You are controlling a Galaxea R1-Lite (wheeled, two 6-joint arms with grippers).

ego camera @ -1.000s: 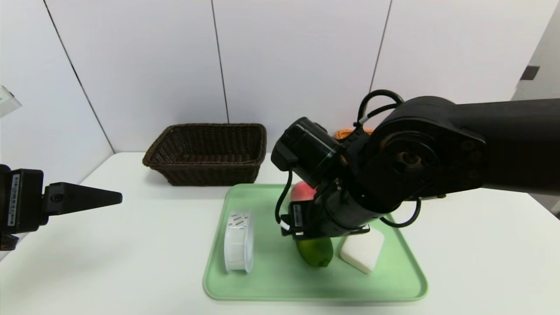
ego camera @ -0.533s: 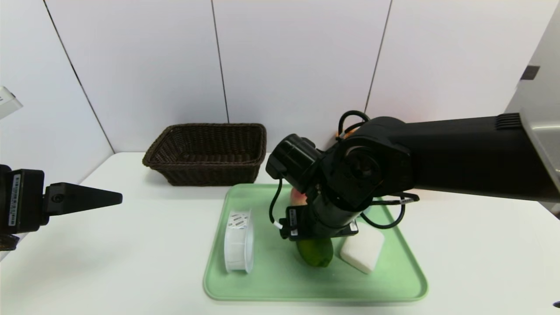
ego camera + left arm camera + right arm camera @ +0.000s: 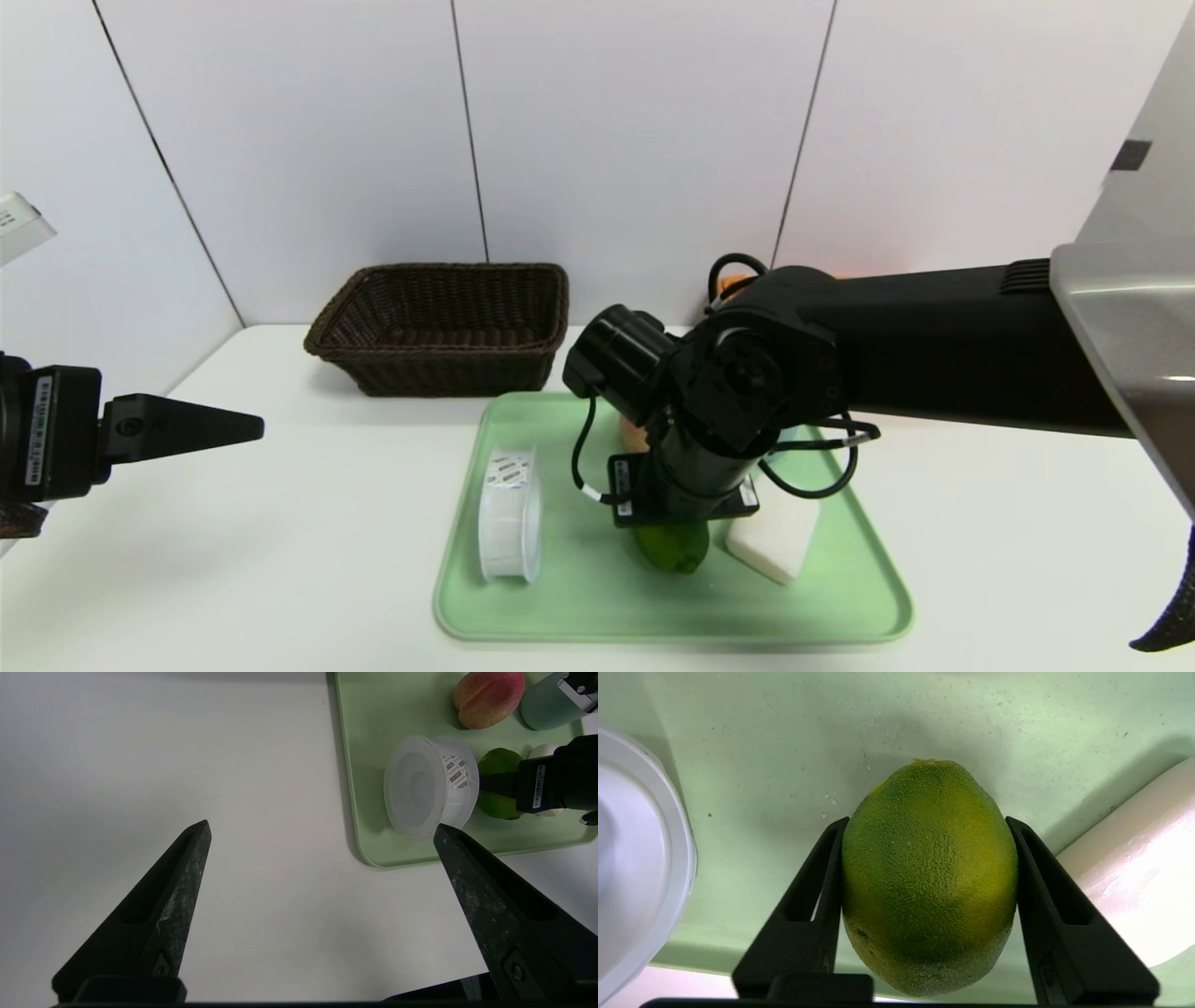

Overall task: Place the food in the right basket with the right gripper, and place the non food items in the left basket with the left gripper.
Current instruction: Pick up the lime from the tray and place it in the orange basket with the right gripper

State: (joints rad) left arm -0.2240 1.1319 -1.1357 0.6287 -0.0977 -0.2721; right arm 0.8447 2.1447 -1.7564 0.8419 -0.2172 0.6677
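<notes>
A pale green tray (image 3: 840,607) carries a pebbled green-yellow citrus (image 3: 929,877), a pink-red and yellow peach (image 3: 488,697), a white block (image 3: 775,551) and a translucent white container (image 3: 510,527); the woven basket (image 3: 439,327) is dark brown.

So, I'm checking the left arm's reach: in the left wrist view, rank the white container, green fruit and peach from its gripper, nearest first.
From the left gripper, open over the bare table:
1. White container, at the tray's near edge.
2. Green fruit, just behind it, between the right gripper's fingers.
3. Peach, farthest back.
</notes>
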